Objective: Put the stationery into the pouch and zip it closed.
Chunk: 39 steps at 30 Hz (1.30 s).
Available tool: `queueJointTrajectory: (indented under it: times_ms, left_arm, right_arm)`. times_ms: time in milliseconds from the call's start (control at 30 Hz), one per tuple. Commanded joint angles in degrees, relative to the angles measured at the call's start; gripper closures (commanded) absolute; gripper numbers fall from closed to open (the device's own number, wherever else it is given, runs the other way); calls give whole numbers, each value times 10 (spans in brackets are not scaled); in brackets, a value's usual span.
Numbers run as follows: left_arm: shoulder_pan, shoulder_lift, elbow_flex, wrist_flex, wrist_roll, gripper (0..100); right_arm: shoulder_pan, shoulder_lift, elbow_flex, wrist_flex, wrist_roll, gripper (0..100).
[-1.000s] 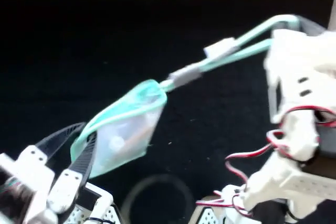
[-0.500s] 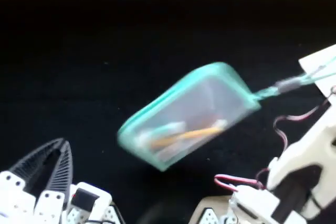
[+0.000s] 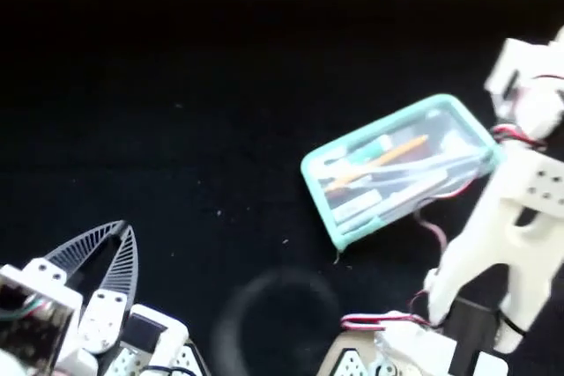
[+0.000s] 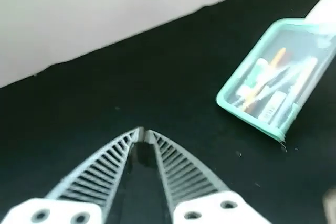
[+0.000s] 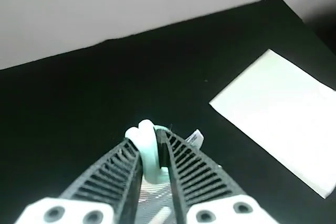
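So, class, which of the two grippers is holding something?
The right gripper: it clamps the mint strap of the pouch, while the left gripper is shut on nothing.

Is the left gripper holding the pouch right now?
No, the left gripper is shut on nothing, and the pouch is well apart from it.

No print is legible — nothing on the pouch (image 3: 445, 122) can be read.

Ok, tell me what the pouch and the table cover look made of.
The pouch seems soft clear plastic, glossy, with mint-green edging; the stationery shows through. The table cover looks like matte black cloth or felt: no glare, pale specks.
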Motion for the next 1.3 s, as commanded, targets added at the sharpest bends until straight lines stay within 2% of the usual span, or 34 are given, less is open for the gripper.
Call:
queueJointTrajectory:
  times_ms: [0, 67, 133, 233, 367, 433, 600, 733, 833, 967, 1267]
  left_arm:
    - [-8, 3, 20, -4, -6, 994]
    - [-8, 3, 36, -4, -6, 994]
    - [-8, 3, 57, -4, -6, 994]
    - [-9, 3, 104, -4, -6, 994]
    - [-9, 3, 184, -35, -5, 994]
    - [-19, 3, 218, -73, 16, 994]
    - [-98, 3, 262, -165, 56, 993]
    - [-121, 3, 265, -174, 56, 993]
    - [-124, 3, 265, -171, 56, 993]
    - [-126, 3, 264, -170, 56, 993]
    - [-230, 3, 262, -174, 55, 992]
  right_arm:
    - [-145, -44, -58, -12, 1, 990]
    - [-226, -65, -87, -11, -12, 990]
    - [-305, -78, -98, 0, -62, 990]
    - [-418, -75, -88, 51, -97, 990]
    - [-514, -64, -22, 101, -99, 990]
    - [-535, -62, 46, 103, -99, 990]
    - [-545, -66, 253, 103, -99, 989]
    - [-626, -66, 341, 76, -95, 964]
    - [-689, -65, 357, 54, -95, 861]
    - [-722, -66, 351, 48, -95, 725]
    - [-733, -100, 179, 51, -98, 717]
